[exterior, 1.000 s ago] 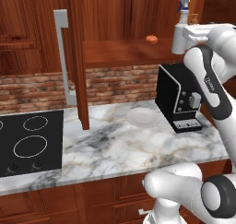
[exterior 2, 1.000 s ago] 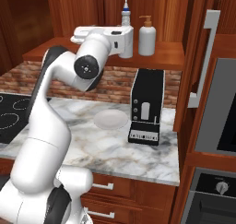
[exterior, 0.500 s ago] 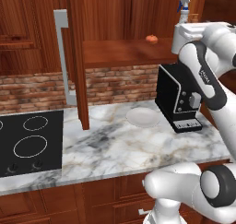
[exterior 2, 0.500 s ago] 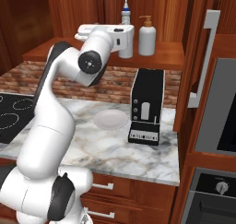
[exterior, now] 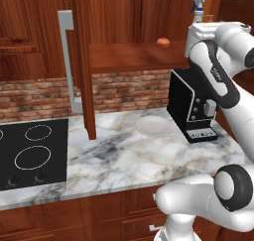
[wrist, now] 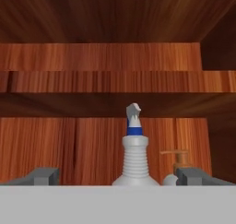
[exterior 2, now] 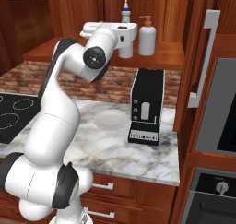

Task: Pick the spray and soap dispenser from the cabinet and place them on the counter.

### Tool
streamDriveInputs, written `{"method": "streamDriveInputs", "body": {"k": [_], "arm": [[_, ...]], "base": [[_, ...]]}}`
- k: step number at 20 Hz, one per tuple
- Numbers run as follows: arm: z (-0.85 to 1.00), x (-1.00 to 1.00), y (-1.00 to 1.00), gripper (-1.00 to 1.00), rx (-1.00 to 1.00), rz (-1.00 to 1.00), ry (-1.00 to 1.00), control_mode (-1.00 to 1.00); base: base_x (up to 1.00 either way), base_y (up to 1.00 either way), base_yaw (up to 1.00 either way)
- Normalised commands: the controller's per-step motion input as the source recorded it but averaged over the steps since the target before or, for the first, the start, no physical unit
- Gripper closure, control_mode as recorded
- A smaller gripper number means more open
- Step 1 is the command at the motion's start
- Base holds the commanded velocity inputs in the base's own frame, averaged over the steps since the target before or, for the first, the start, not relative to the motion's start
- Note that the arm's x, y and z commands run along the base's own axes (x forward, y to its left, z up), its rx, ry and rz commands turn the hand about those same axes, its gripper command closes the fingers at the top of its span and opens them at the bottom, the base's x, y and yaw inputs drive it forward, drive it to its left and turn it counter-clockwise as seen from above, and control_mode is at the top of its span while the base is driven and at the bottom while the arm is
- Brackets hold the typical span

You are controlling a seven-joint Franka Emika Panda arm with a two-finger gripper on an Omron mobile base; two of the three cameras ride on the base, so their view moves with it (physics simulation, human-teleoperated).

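The spray (wrist: 134,156) stands on the cabinet shelf (exterior 2: 170,57), its blue-and-white nozzle (exterior 2: 125,7) rising above my hand. My gripper (wrist: 120,177) is open, its two fingertips (wrist: 45,176) wide on either side of the bottle at its upper body, not touching it. From the right base, the gripper (exterior 2: 126,42) hides most of the spray's body. The soap dispenser (exterior 2: 147,38), squat with an orange pump, stands just right of the spray, and its pump (wrist: 179,157) shows beside the right fingertip. In the left base view the spray (exterior: 198,6) tops the gripper (exterior: 197,32). The marble counter (exterior: 124,155) lies below.
The cabinet door (exterior: 82,61) stands open with its silver handle (exterior: 67,61). A small orange round object (exterior: 162,41) sits on the shelf. A black coffee machine (exterior 2: 147,105) and a white plate (exterior 2: 110,119) stand on the counter, with the cooktop (exterior: 30,150) at left and an oven (exterior 2: 216,108) at right.
The hand has edged slightly closer to the spray and the elbow has shifted. The jaws have stayed open and the bottles have not moved.
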Motion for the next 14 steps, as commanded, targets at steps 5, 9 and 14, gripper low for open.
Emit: {"method": "streamDriveInputs", "body": {"k": [5,9,14], "arm": [[-0.01,0.26,-0.12,-1.00,0.00,-0.01,0.01,-1.00],[-0.04,0.28,-0.10,-1.00,0.00,-0.01,0.02,-1.00],[-0.07,0.31,-0.05,-1.00,0.00,0.00,0.03,-1.00]], "base": [[0.00,0.00,0.00],[0.00,0.00,0.00],[0.00,0.00,0.00]]}}
